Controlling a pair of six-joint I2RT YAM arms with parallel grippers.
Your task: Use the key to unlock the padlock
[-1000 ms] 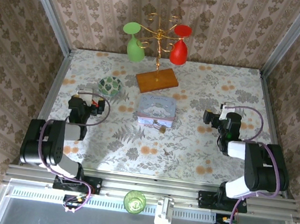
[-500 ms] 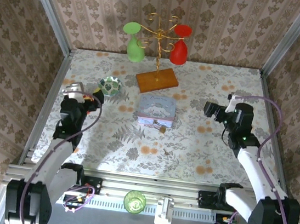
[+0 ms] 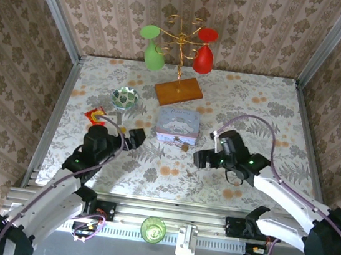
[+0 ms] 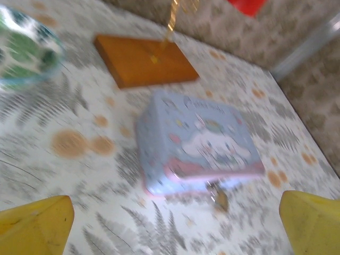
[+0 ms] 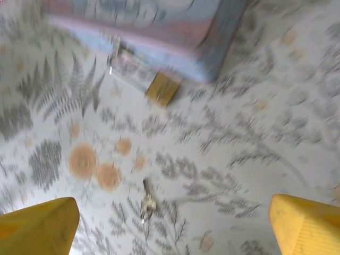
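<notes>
A tiny brass padlock (image 3: 184,146) hangs at the front of the pale blue cartoon tin (image 3: 177,125). It shows blurred in the left wrist view (image 4: 219,199) and in the right wrist view (image 5: 163,88). The small dull key (image 3: 188,173) lies flat on the floral tablecloth in front of the tin, apart from the lock, and appears below my right gripper (image 5: 147,202). My left gripper (image 3: 136,137) hovers left of the tin, open and holding nothing (image 4: 175,234). My right gripper (image 3: 199,158) hovers right of the padlock and above the key, open and holding nothing (image 5: 172,228).
A wooden-based gold stand (image 3: 178,91) holding a green glass (image 3: 154,53) and a red glass (image 3: 204,56) stands behind the tin. A patterned bowl (image 3: 124,98) sits at the back left, with a small red packet (image 3: 94,115) nearby. The walls are close on three sides.
Both arms have swung inward from the table's sides. The left gripper moved right toward the tin. The right gripper moved left and nearer, over the key. Tin, padlock and key have not moved.
</notes>
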